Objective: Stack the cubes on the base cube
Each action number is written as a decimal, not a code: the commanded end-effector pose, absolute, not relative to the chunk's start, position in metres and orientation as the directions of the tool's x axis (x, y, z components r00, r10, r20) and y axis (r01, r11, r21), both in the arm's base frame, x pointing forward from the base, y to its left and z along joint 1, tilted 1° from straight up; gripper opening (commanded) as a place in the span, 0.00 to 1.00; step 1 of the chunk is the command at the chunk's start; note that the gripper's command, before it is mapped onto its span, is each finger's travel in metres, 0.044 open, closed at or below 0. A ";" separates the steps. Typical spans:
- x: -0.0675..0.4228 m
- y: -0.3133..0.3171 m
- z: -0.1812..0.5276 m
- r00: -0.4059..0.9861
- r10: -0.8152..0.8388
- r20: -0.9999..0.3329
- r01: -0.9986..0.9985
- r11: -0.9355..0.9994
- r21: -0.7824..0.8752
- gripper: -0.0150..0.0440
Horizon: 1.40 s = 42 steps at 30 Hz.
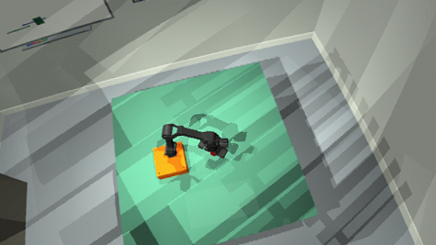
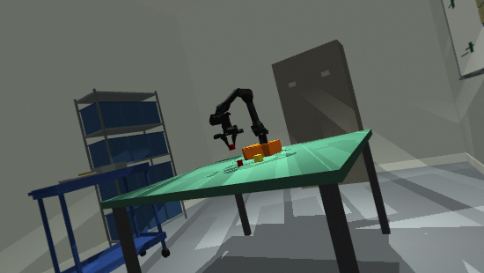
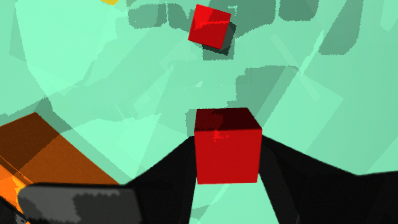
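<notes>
My gripper (image 3: 224,142) (image 2: 231,145) (image 1: 217,151) is shut on a red cube (image 3: 228,157) (image 2: 231,148) and holds it in the air above the green table (image 2: 308,163) (image 1: 229,200). A second red cube (image 3: 210,26) (image 2: 239,162) stands on the table, ahead of the held one in the wrist view. A yellow cube (image 2: 258,158) stands on the table near the arm's base; only its corner (image 3: 110,1) shows at the top edge of the wrist view. I cannot tell which cube is the fixed base.
The arm stands on an orange base plate (image 1: 170,161) (image 2: 261,149) (image 3: 40,150). A blue cart (image 2: 88,180) and a blue shelf rack (image 2: 123,128) stand left of the table, and a grey cabinet (image 2: 317,97) stands behind it.
</notes>
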State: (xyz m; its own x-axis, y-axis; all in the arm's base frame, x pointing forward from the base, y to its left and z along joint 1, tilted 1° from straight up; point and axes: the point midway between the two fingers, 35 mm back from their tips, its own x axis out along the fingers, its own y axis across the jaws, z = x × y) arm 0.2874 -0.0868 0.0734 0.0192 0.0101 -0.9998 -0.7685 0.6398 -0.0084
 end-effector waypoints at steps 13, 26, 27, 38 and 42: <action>0.300 -0.051 0.066 0.021 0.007 -1.000 -0.441 0.898 -0.003 0.43; 0.306 -0.020 0.060 0.021 0.009 -1.000 -0.112 0.994 0.007 0.43; 0.307 -0.018 0.060 0.021 0.009 -1.000 -0.086 0.996 0.008 0.43; 0.309 0.009 0.055 0.021 0.011 -1.000 0.204 0.979 0.015 0.43; 0.309 0.019 0.053 0.021 0.012 -1.000 0.306 0.952 0.018 0.43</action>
State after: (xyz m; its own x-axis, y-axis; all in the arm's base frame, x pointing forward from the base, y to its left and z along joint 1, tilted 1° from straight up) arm 0.3092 0.0121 0.0543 0.0199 0.0159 -0.9997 0.2330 0.9723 0.0201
